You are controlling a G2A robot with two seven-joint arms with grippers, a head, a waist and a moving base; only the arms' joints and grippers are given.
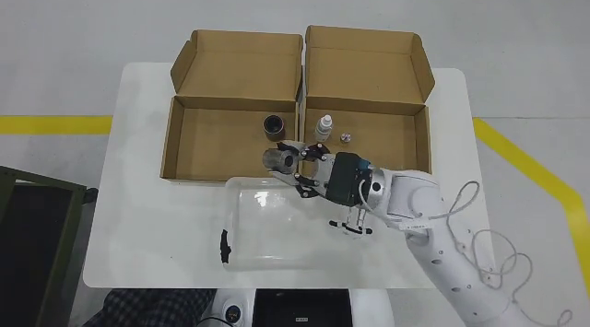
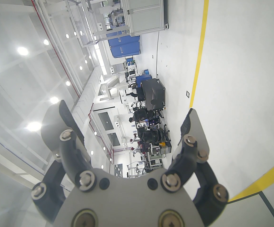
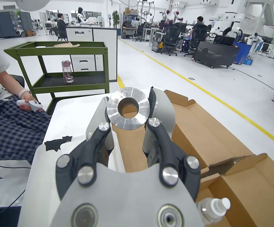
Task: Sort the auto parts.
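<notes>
The right gripper (image 1: 288,158) has its fingers closed tightly on a silver metal ring with a round central hole (image 3: 128,112); it holds the ring above the near wall of the left brown cardboard box (image 1: 170,138), close to that box's right end. One dark, short cylindrical sleeve (image 1: 273,125) already lies in the left box, near its far right corner; a small white plastic bottle (image 1: 324,127) and a tiny silvery part (image 1: 347,134) sit at the left end of the right brown cardboard box (image 1: 422,138). So three parts appear sorted, and the ring seems to be on its way into the left box beside the sleeve; it is not yet released. The clear plastic bin (image 1: 241,235) stands on the white table (image 1: 138,189), just near of the boxes; the ring looks to be the last part left. The left gripper (image 2: 127,116) is spread wide, grasping nothing, and points out at the room.
</notes>
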